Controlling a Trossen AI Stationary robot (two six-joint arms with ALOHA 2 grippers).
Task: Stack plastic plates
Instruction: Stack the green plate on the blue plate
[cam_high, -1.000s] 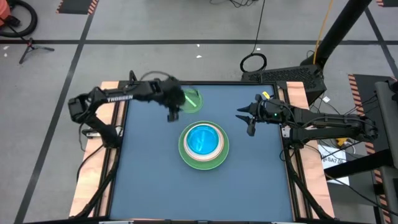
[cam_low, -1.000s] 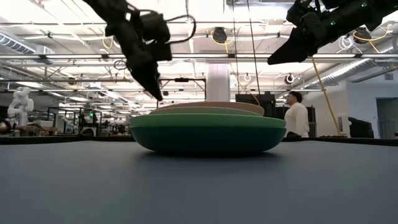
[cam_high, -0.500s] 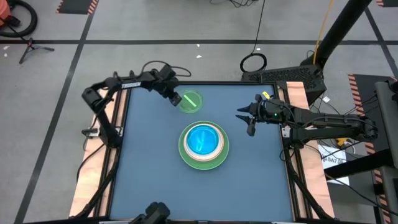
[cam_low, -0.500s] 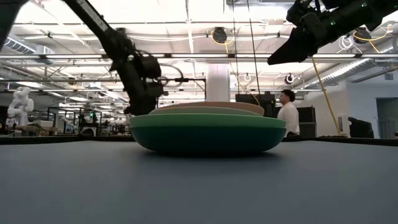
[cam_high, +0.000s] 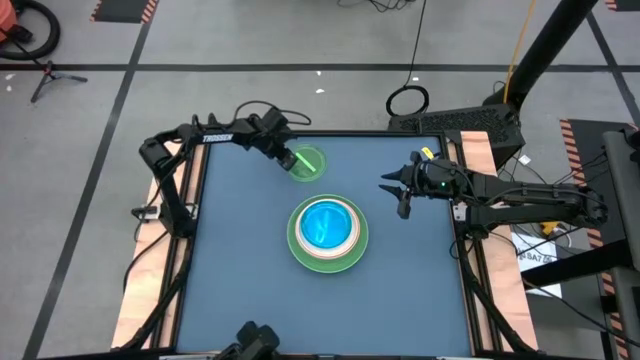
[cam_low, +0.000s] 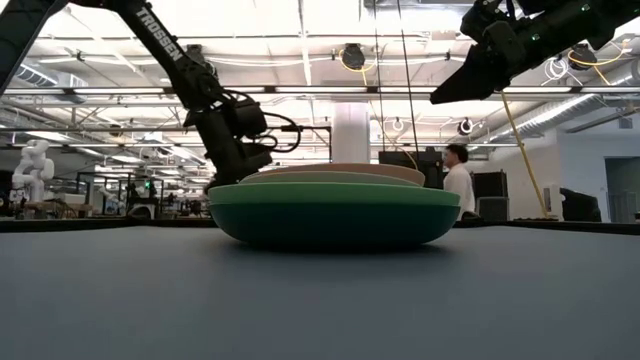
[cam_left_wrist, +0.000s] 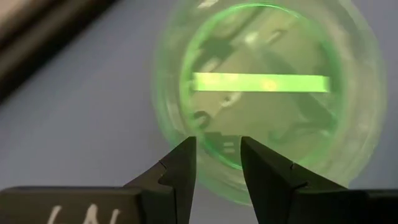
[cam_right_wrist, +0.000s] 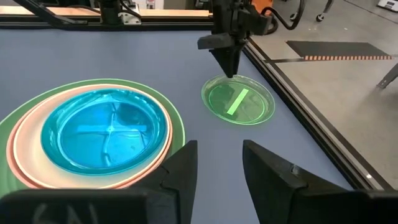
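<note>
A small translucent lime plate (cam_high: 310, 162) lies flat on the blue table near its far edge and also shows in the left wrist view (cam_left_wrist: 273, 81). The stack of plates (cam_high: 327, 233) sits mid-table: green plates below, pink and cream above, a translucent cyan plate (cam_right_wrist: 106, 129) on top. My left gripper (cam_high: 290, 159) is open with a narrow gap and low at the lime plate's left rim (cam_left_wrist: 217, 165). My right gripper (cam_high: 396, 190) is open and hovers high, to the right of the stack. My left gripper points steeply down at the lime plate's rim (cam_right_wrist: 231, 79) on the side toward the table's left edge, its fingertips (cam_left_wrist: 186, 149) just over that rim. I cannot tell whether they touch it. The plate lies flat on the table.
Bare blue table surface (cam_high: 250, 290) stretches on the near side and to the left of the stack. Wooden side rails (cam_high: 150, 290) and the black frame edge the table. A person (cam_low: 462, 180) stands in the room far behind.
My left gripper has dropped from high above the table down to table level, moving toward the far edge and then slightly right to the lime plate's rim. The lime plate, the stack and my right arm have stayed where they were.
</note>
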